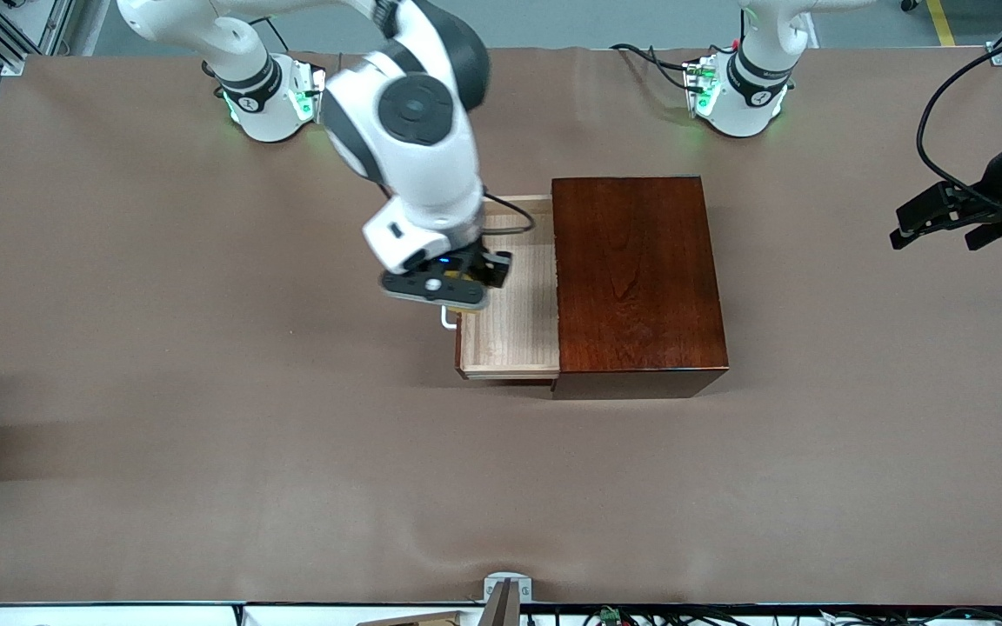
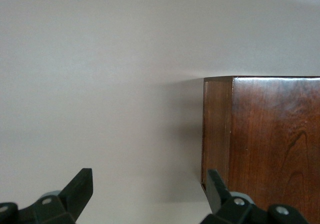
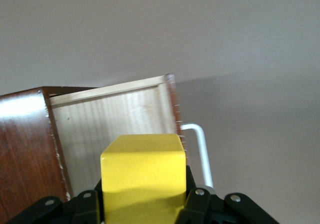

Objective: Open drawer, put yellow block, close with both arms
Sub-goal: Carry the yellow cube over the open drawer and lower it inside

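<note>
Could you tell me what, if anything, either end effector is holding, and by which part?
The right end effector holds the yellow block by two facing sides, over the open drawer. The left end effector is open and holds nothing.

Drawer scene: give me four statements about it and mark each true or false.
1. The drawer is pulled out of the wooden box. True.
2. The right gripper is empty. False: it is shut on the yellow block, over the drawer's handle end.
3. The left gripper is open. True: it waits toward the left arm's end of the table.
4. The yellow block lies in the drawer. False: it is held above it.
</note>
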`<action>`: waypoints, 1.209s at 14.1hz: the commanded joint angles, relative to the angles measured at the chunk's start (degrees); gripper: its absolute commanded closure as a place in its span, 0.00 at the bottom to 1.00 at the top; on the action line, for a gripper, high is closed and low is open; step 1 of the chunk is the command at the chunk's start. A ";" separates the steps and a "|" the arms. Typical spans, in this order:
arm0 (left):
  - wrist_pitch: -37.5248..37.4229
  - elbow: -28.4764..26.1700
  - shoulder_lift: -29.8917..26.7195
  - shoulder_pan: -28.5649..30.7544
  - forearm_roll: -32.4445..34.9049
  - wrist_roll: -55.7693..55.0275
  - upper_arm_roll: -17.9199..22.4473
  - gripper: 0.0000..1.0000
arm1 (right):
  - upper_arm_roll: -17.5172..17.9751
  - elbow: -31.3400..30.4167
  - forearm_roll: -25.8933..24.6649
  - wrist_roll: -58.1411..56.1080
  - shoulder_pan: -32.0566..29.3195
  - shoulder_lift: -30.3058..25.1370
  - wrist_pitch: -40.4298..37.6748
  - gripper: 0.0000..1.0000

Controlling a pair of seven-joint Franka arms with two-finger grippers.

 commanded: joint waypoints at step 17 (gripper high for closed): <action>-1.20 1.37 0.32 0.20 -0.19 -0.04 -0.19 0.00 | 0.70 0.57 5.79 -3.33 1.88 13.01 12.29 0.00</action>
